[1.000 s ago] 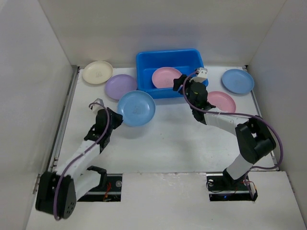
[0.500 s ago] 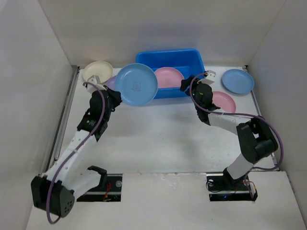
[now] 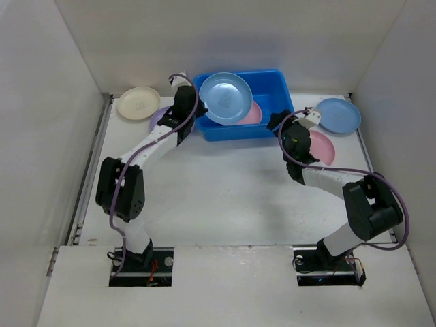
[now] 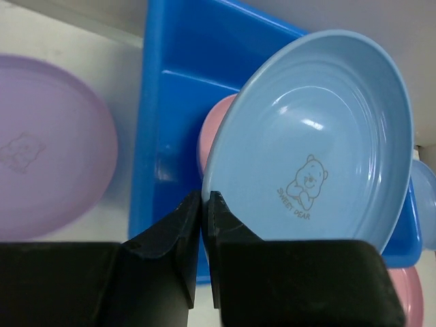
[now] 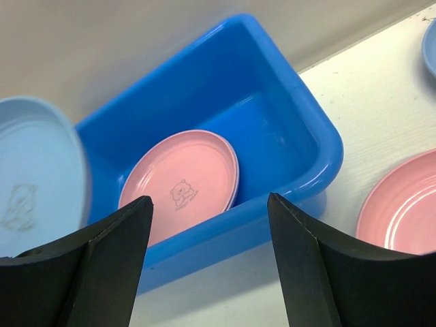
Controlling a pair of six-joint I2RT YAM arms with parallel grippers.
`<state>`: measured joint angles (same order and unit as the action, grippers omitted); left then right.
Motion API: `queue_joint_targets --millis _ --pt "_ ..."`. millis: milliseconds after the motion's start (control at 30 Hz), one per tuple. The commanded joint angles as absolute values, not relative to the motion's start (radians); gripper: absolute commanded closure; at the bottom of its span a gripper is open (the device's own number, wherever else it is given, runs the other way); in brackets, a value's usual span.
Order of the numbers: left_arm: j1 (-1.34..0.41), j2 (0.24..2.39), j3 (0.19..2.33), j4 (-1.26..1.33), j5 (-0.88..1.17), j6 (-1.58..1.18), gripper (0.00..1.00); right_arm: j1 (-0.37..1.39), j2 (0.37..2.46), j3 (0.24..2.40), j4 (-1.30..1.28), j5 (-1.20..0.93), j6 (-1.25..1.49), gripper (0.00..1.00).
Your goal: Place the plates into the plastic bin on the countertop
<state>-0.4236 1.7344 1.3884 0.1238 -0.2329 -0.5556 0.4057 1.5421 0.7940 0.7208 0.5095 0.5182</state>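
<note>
Left gripper (image 4: 204, 204) is clamped on the rim of a round light blue plastic plate (image 4: 313, 150), tilted over the bright blue rectangular plastic bin (image 3: 272, 78) at the far side of the white countertop (image 3: 225, 197), probably to drop it onto the round pink plate (image 5: 180, 184) inside. Right gripper (image 5: 209, 199) hovers near the bin, jaws apart, empty. One bin, six plates. Four lie outside: lavender plate (image 4: 48, 146) and cream plate (image 3: 138, 103) left, second pink plate (image 3: 319, 146) and second blue plate (image 3: 338, 114) right.
</note>
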Motion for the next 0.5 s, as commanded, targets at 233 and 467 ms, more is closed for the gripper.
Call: queue_joint_targets --millis 233,467 --pt "-0.464 2.015 1.716 0.19 -0.175 -0.417 0.93 0.393 1.508 0.785 0.819 0.535 0.529 0.25" --pt "-0.475 2.154 1.796 0.19 -0.135 -0.373 0.89 0.392 1.503 0.784 0.821 0.551 0.529 0.25"
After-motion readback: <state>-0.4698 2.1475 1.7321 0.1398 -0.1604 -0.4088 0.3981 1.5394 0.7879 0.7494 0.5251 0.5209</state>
